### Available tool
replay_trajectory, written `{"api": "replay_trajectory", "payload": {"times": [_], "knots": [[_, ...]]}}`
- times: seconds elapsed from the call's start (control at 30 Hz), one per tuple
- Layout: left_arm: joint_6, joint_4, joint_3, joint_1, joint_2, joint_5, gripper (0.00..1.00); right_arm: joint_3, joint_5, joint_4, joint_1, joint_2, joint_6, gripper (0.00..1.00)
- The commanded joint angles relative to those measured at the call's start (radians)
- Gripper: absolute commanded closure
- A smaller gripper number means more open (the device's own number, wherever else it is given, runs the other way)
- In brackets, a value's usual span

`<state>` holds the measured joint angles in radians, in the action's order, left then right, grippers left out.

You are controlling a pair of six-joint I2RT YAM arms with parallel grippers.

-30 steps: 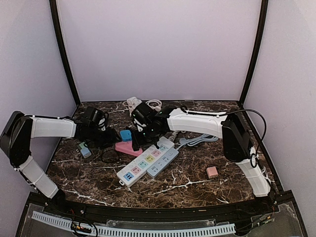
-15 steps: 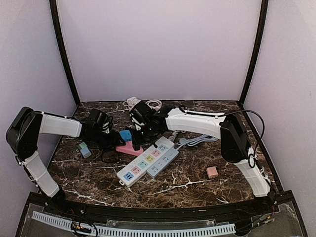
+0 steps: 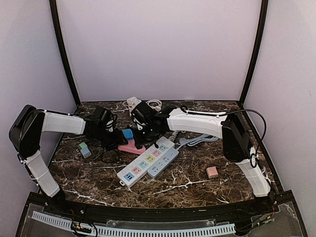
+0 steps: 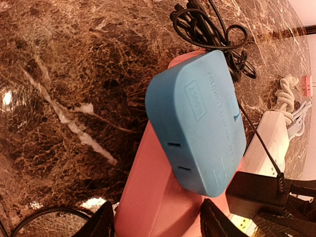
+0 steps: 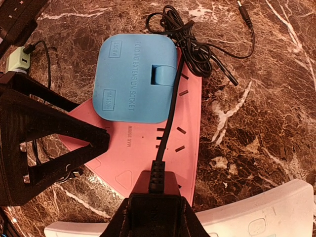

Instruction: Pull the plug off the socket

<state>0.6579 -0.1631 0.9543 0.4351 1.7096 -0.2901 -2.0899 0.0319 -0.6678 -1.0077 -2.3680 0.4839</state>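
The pink socket point(image 3: 131, 146) lies flat on the marble, a blue folding block point(image 3: 128, 134) on top of it. In the right wrist view, the black plug point(image 5: 155, 185) sits in the pink socket point(image 5: 136, 153), near its edge. My right gripper point(image 5: 154, 217) is shut on the plug. The plug's thin black cord point(image 5: 170, 98) runs past the blue block point(image 5: 136, 79). My left gripper point(image 4: 158, 223) is open around the socket's point(image 4: 153, 187) near corner from the left, one finger on each side. Its finger point(image 5: 49, 143) shows beside the socket.
Two white power strips point(image 3: 148, 162) lie just right of the socket, touching its edge point(image 5: 247, 212). A green adapter point(image 3: 85, 149) sits at the left, a small pink block point(image 3: 212, 172) at the right, white coiled cables point(image 3: 133, 102) at the back. The black cord is bunched point(image 4: 212, 29) behind the socket.
My right jaws have closed on the black plug. The left arm has pushed a little to the right, towards the socket, and the socket has shifted slightly.
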Motion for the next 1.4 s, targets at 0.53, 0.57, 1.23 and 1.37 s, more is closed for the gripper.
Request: {"api": "replay_trajectory", "payload": {"times": [0.53,0.57,1.23,1.37], "knots": [[-0.06,-0.192,0.018,0.085,0.081,0.149,0.44,0.081,0.036,0.031,-0.007,0.109,-0.024,0.92],[-0.06,-0.192,0.013,0.085,0.082,0.15,0.44,0.08,0.039,0.032,-0.008,0.113,-0.027,0.92],[-0.06,-0.208,-0.012,0.119,0.109,0.187,0.44,0.092,0.026,0.035,0.04,0.169,-0.048,0.94],[-0.058,-0.21,-0.009,0.124,0.117,0.19,0.45,0.094,0.056,0.034,0.027,0.18,-0.058,0.94]]}}
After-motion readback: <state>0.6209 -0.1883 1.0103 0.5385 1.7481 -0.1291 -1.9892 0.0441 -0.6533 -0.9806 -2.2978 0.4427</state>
